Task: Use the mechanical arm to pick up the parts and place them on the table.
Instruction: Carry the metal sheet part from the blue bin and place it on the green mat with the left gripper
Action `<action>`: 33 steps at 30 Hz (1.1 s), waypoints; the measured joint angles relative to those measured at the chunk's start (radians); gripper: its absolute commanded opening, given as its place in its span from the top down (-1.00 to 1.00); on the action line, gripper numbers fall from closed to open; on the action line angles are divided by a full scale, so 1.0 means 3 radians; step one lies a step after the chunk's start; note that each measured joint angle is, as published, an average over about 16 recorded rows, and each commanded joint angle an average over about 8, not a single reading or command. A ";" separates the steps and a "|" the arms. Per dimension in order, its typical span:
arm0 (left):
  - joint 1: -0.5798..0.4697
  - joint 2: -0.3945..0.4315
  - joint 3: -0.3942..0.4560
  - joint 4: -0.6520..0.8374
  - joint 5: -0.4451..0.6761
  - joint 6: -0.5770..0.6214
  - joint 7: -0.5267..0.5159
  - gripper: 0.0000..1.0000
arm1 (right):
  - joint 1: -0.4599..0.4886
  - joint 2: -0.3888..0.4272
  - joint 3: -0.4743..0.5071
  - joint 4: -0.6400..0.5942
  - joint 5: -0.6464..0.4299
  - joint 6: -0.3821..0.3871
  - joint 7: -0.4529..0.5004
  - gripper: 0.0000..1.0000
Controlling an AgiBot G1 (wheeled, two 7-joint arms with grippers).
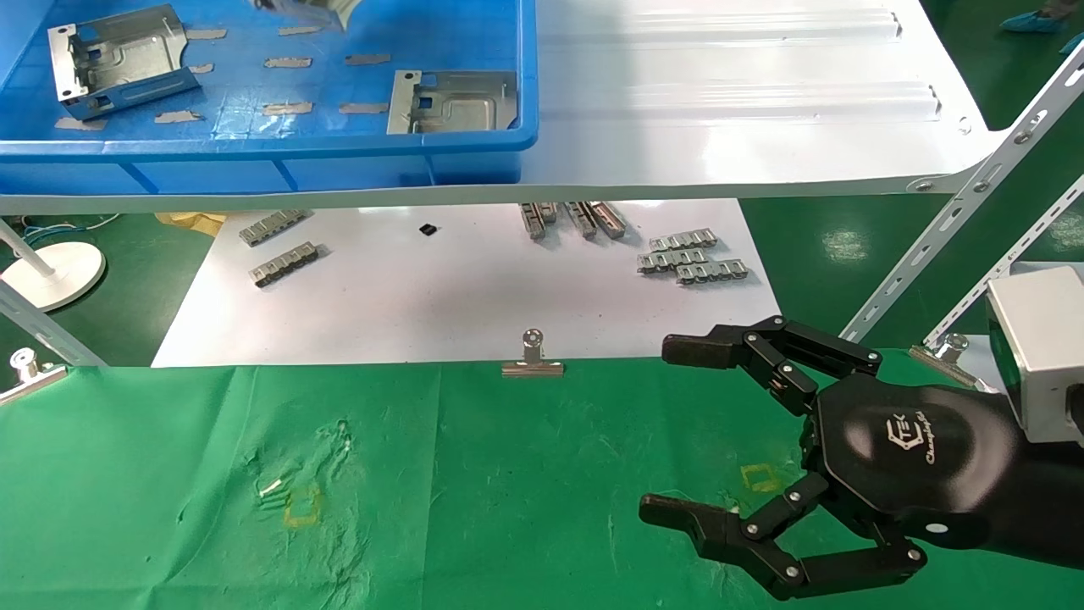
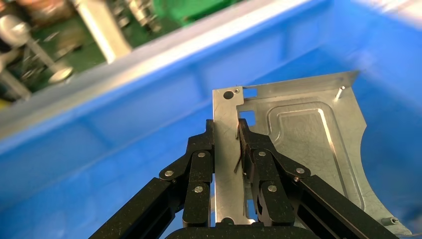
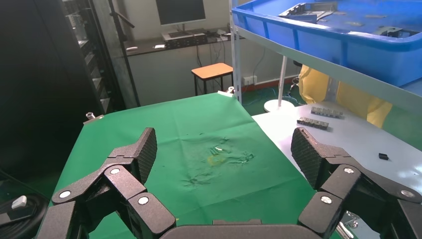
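Okay, head view: right gripper (image 1: 660, 428) hovers low over the table (image 1: 525, 491), green cloth, fingers spread wide, nothing between them. A yellow square mark (image 1: 760, 477) sits just beside its palm; a binder clip (image 1: 532, 356) is on the cloth edge ahead of its fingertips. Well beyond it and higher up, the blue bin (image 1: 271, 152) rests on the white shelf (image 1: 745, 93). Two parts lie in the bin: one bracket (image 1: 118, 59) at the far-left side, another bracket (image 1: 453, 102) nearer the gripper's side against the bin wall. A third shiny piece (image 1: 305, 12) is cut off at the top edge; the left gripper itself is not seen here. Grey link strips (image 1: 690, 258) lie on the white board under the shelf, ahead of the right gripper.

Left wrist view: left gripper (image 2: 229, 132) is inside the bin (image 2: 124, 114), fingers (image 2: 199, 154) clamped on the folded flange of a held bracket (image 2: 303, 134). The embossed plate extends off to one side of the fingers. Whether it is off the bin floor cannot be told.

Right wrist view: right gripper (image 3: 224, 152) wide apart, empty, wrinkled green table (image 3: 174, 129) below it. The bin (image 3: 328, 35) is up on the shelf off to the side, with parts (image 3: 303, 11) inside.
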 measured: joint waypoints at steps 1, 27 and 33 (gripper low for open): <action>-0.0002 -0.0037 -0.0026 -0.0034 -0.0044 0.0119 0.0062 1.00 | 0.0000 0.0000 0.0000 0.0000 0.0000 0.0000 0.0000 -1.00; 0.0722 -0.1139 -0.0085 -0.1693 -0.1494 0.2254 0.1365 1.00 | 0.0000 0.0000 0.0000 0.0000 0.0000 0.0000 0.0000 -1.00; 0.1067 -0.1513 0.0203 -0.2402 -0.1957 0.2237 0.1558 1.00 | 0.0000 0.0000 0.0000 0.0000 0.0000 0.0000 0.0000 -1.00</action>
